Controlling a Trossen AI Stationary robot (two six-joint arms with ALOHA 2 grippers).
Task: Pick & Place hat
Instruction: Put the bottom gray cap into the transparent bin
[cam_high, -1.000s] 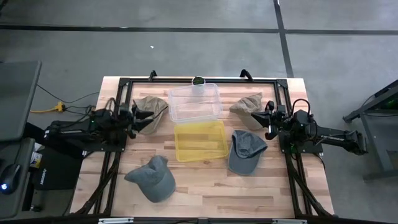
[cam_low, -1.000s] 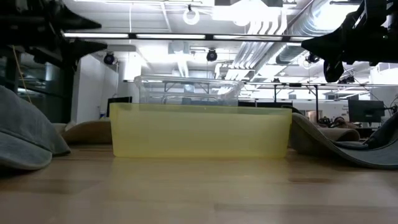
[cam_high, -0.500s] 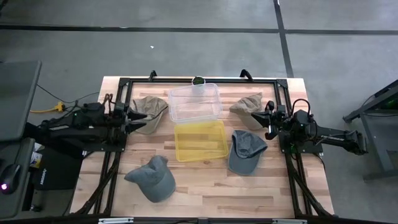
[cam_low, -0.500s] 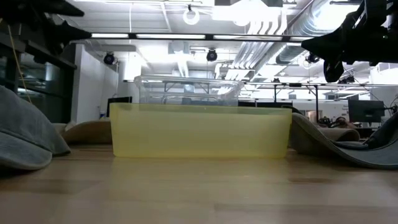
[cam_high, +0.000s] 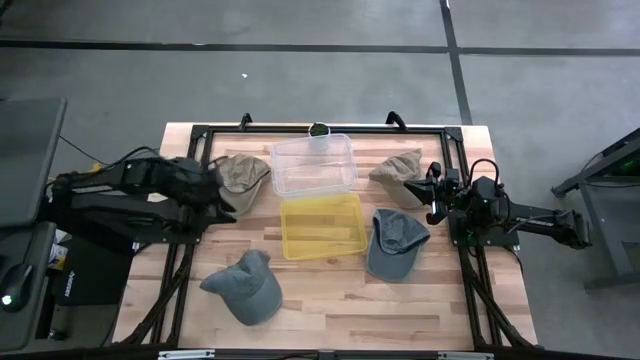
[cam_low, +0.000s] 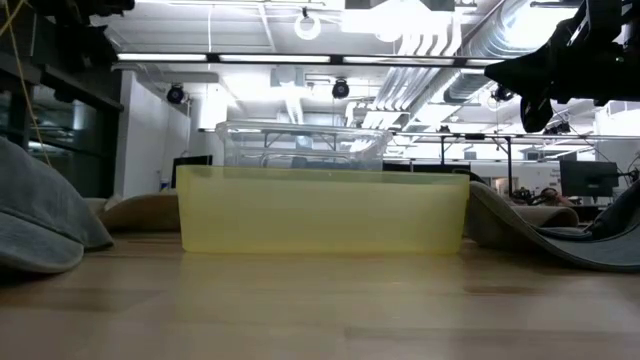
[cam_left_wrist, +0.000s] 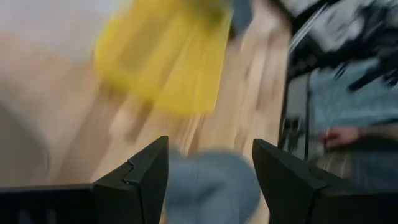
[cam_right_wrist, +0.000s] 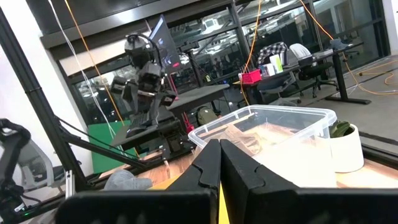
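Observation:
Several caps lie on the table: a tan cap (cam_high: 240, 172) at the far left, a tan cap (cam_high: 397, 165) at the far right, a grey cap (cam_high: 245, 287) near left and a grey cap (cam_high: 395, 243) right of the yellow bin (cam_high: 322, 225). My left gripper (cam_high: 228, 207) hangs open above the table between the far-left tan cap and the near-left grey cap. Its wrist view is blurred and looks down on the yellow bin (cam_left_wrist: 165, 59) and a grey cap (cam_left_wrist: 211, 186). My right gripper (cam_high: 432, 195) is shut and waits between the two right-hand caps, touching nothing.
A clear bin (cam_high: 313, 164) stands on the far side of the yellow bin, with a small white cup (cam_high: 319, 130) behind it. Black frame rails (cam_high: 195, 160) run along the table's left, right and far sides. Bare wood (cam_high: 330, 295) lies near the front edge.
My left arm has stayed at the same height near the far-left tan cap, and its gripper has swung toward the near edge and tipped downward. The caps and bins have stayed where they were.

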